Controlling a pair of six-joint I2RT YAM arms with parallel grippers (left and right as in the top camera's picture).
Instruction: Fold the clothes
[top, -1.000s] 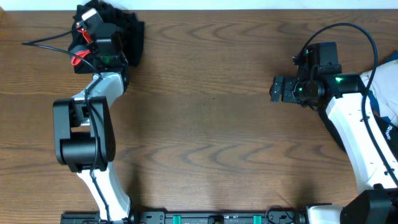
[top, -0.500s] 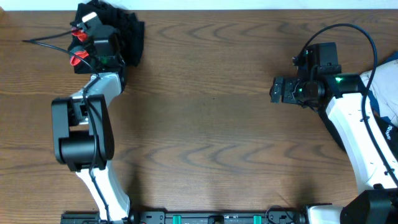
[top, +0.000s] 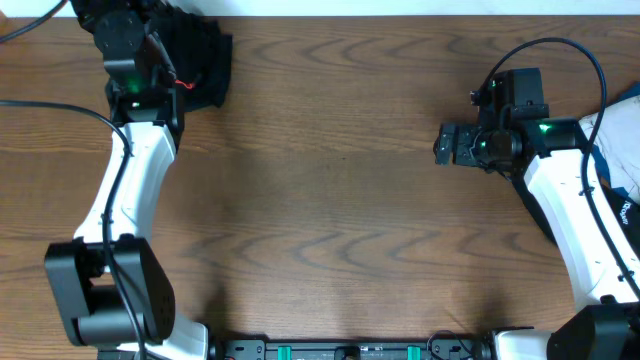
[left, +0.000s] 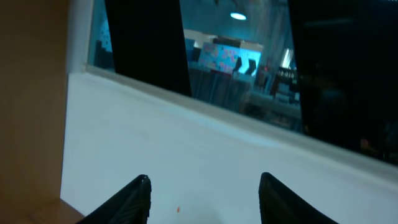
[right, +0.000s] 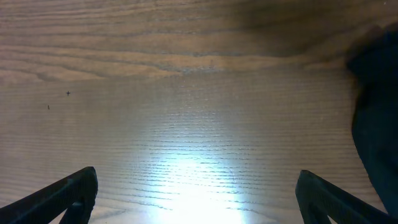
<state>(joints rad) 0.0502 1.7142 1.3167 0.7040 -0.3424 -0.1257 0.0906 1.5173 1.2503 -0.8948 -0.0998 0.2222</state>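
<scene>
The black clothes (top: 200, 58) lie bunched in a pile at the table's back left, with a thin streak of red (top: 180, 82) at their left edge. My left gripper (top: 105, 20) is at the back edge just left of the pile. In the left wrist view it (left: 204, 186) is open and empty, facing a white wall. My right gripper (top: 445, 143) hovers over bare wood at the right. It is open and empty in the right wrist view (right: 196, 186). White and blue clothes (top: 620, 150) lie at the right edge behind the right arm.
The wooden table (top: 330, 200) spans the view. A black cable (top: 50, 103) crosses the left edge. A blurred dark shape (right: 376, 106) fills the right side of the right wrist view. A window (left: 249, 62) shows above the white wall.
My left arm has stretched out and swung its gripper up and back off the black pile toward the back left edge. The right arm has not moved.
</scene>
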